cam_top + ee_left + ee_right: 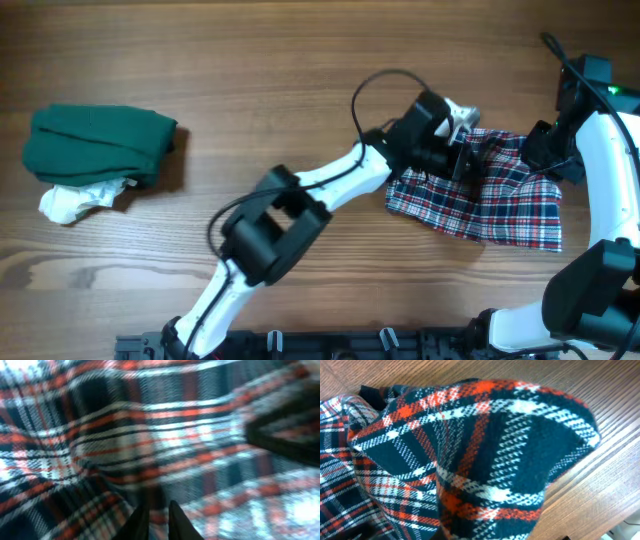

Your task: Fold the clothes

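Observation:
A red, white and navy plaid cloth (pixel 495 205) lies crumpled at the right of the table. My left gripper (pixel 462 152) is at its upper left edge. In the left wrist view the plaid (pixel 165 445) fills the frame, and the two dark fingertips (pixel 159 521) are close together with no cloth pinched between them. My right gripper (pixel 537 150) is at the cloth's upper right corner. In the right wrist view a hump of plaid (pixel 495 455) is lifted off the wood and covers the fingers, which are hidden.
A folded green garment (pixel 95 145) lies at the far left with a crumpled white cloth (pixel 75 202) against its front edge. Bare wooden tabletop (pixel 250 80) lies between the two piles. The left arm (pixel 320 185) stretches diagonally across the middle.

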Controlling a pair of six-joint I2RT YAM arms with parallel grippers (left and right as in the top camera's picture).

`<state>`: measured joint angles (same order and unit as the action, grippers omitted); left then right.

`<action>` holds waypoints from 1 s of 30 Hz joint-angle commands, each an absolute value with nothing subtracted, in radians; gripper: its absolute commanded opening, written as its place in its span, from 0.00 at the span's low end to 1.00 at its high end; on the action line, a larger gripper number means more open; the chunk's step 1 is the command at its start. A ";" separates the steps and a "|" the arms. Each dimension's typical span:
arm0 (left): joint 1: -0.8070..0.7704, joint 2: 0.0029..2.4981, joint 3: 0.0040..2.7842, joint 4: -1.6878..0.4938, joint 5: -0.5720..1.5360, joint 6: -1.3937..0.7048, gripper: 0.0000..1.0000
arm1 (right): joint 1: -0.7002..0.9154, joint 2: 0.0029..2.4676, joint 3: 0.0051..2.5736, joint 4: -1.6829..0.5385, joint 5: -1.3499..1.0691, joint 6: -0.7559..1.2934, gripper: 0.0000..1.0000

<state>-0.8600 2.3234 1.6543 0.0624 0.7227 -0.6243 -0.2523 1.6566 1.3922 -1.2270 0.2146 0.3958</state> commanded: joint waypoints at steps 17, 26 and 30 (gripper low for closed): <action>-0.676 2.452 1.695 -0.224 0.802 -0.704 0.08 | -0.250 1.645 1.401 -1.250 0.231 0.366 0.04; -0.650 2.447 1.695 -0.326 0.791 -0.608 0.13 | -0.248 1.645 1.401 -1.238 0.183 0.331 0.04; -0.630 2.384 1.695 -0.327 0.850 -0.601 0.22 | -0.248 1.645 1.401 -1.228 0.183 0.314 0.04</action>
